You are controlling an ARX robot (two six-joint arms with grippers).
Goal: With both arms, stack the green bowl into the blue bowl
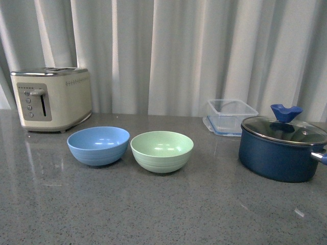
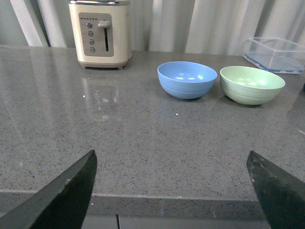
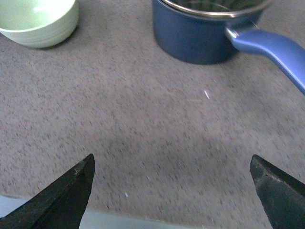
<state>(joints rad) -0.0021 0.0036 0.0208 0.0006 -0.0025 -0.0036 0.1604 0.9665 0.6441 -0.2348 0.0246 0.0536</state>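
Note:
The green bowl (image 1: 162, 151) sits upright and empty on the grey counter, right beside the blue bowl (image 1: 98, 145), which stands to its left; the two are almost touching. Neither arm shows in the front view. In the left wrist view the blue bowl (image 2: 187, 79) and green bowl (image 2: 252, 84) lie well ahead of my left gripper (image 2: 171, 162), which is open and empty near the counter's front edge. My right gripper (image 3: 171, 164) is open and empty above bare counter, with the green bowl (image 3: 38, 21) ahead and to one side.
A cream toaster (image 1: 51, 98) stands at the back left. A dark navy lidded pot (image 1: 282, 148) with a blue handle (image 3: 271, 50) sits at the right, a clear plastic container (image 1: 231, 116) behind it. White curtains hang behind the counter (image 1: 163, 209).

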